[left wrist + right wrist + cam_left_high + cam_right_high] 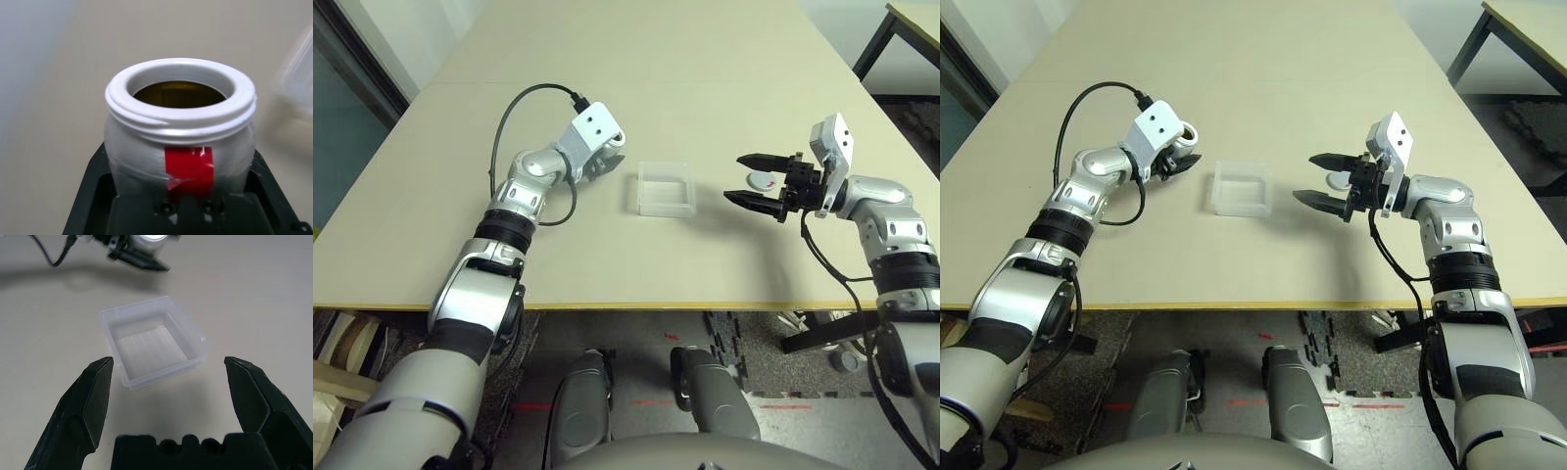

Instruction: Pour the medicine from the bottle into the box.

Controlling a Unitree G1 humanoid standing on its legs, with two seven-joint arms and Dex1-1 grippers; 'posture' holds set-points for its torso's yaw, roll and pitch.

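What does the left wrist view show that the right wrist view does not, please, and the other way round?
Left wrist view alone: looking into the bottle's uncapped mouth, with a brownish-yellow interior, and the red stripe on its side. Right wrist view alone: the right gripper open, its fingers spread wide before the box, whose inside holds nothing. Both share the bottle in the left gripper, the box and the table.

A pale worktop in a plain room

A broad beige worktop with a seam across it. Beyond its far right corner stands another table with black legs. Grey speckled floor lies below the near edge, marked with red tape.
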